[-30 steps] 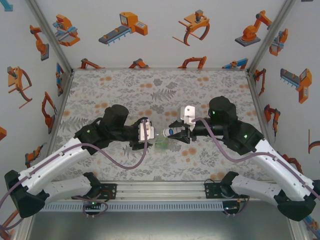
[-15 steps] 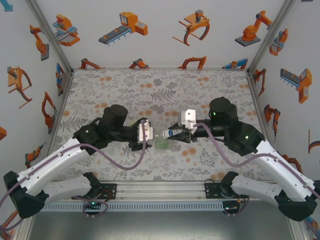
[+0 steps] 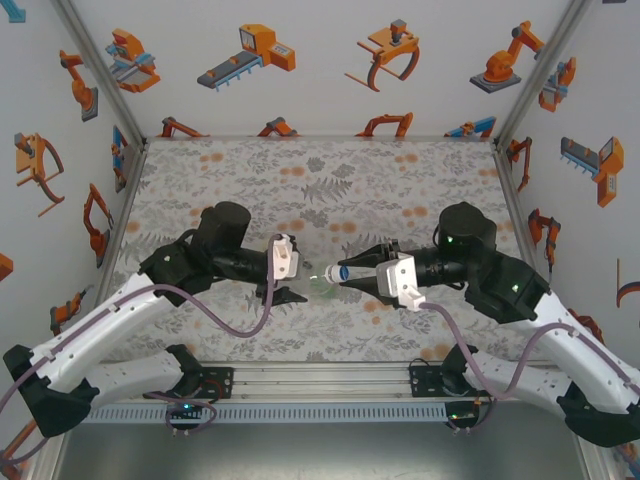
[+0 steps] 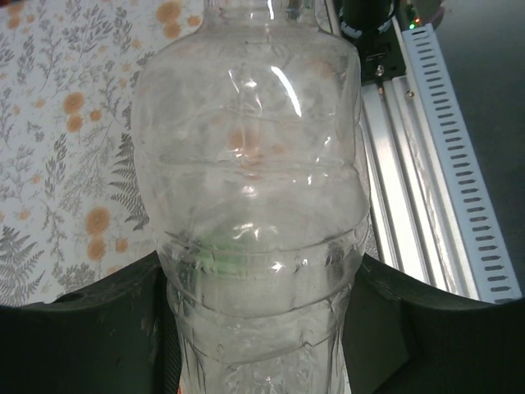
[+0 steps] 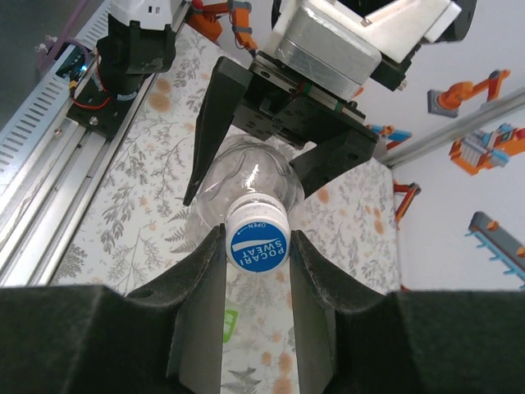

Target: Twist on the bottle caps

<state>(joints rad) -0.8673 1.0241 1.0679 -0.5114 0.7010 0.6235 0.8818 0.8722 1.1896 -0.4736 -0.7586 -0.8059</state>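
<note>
Rotated since the earlier frame: the right wrist, whose white boxy camera block (image 3: 405, 281) is now seen on the near side of the arm where it was previously on the far side. The left arm (image 3: 120, 310) has been raised slightly.

The floral-patterned table (image 3: 230, 180) is observed with both arms reaching towards its middle. A clear unlabelled plastic bottle (image 4: 254, 205) is held lying roughly level above the table, its mouth end turned towards the right arm (image 3: 520, 300). The left gripper (image 3: 292, 288) is clamped on the bottle's body, one black finger on each side.

A blue round plastic screw cap (image 3: 343, 272), printed with white lettering, is set at the bottle's mouth end. The right gripper (image 5: 256, 254) is closed on this cap, with both fingers pressed against its rim. The neck is hidden behind the cap, so the extent of threading cannot be determined.
</note>
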